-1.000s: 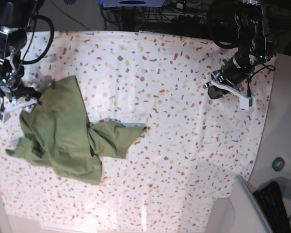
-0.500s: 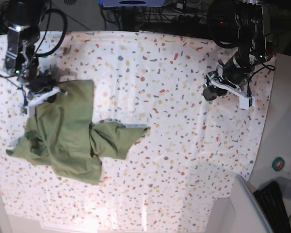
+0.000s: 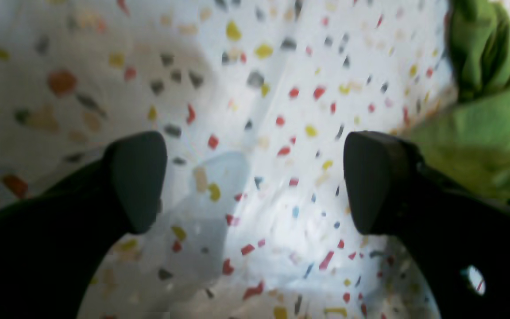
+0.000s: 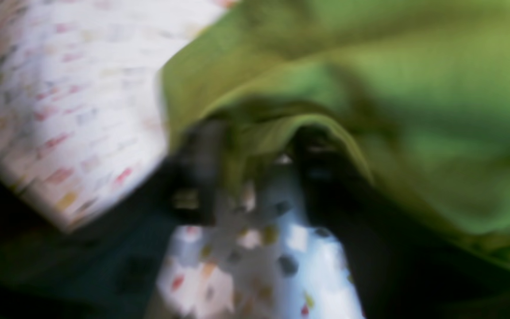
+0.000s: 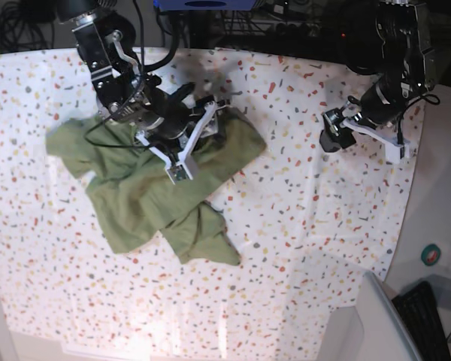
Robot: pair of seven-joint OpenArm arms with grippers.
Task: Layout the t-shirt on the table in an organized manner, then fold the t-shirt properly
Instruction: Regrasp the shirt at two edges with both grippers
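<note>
- The olive-green t-shirt (image 5: 154,192) lies crumpled on the left half of the speckled table (image 5: 286,248); no label or writing can be read on it.
- The right gripper (image 5: 186,140) is over the shirt's upper edge; the wrist view is blurred, so I cannot tell its grip.
- The left gripper (image 3: 255,181) has its jaws spread wide, holding nothing, above bare cloth.
</note>
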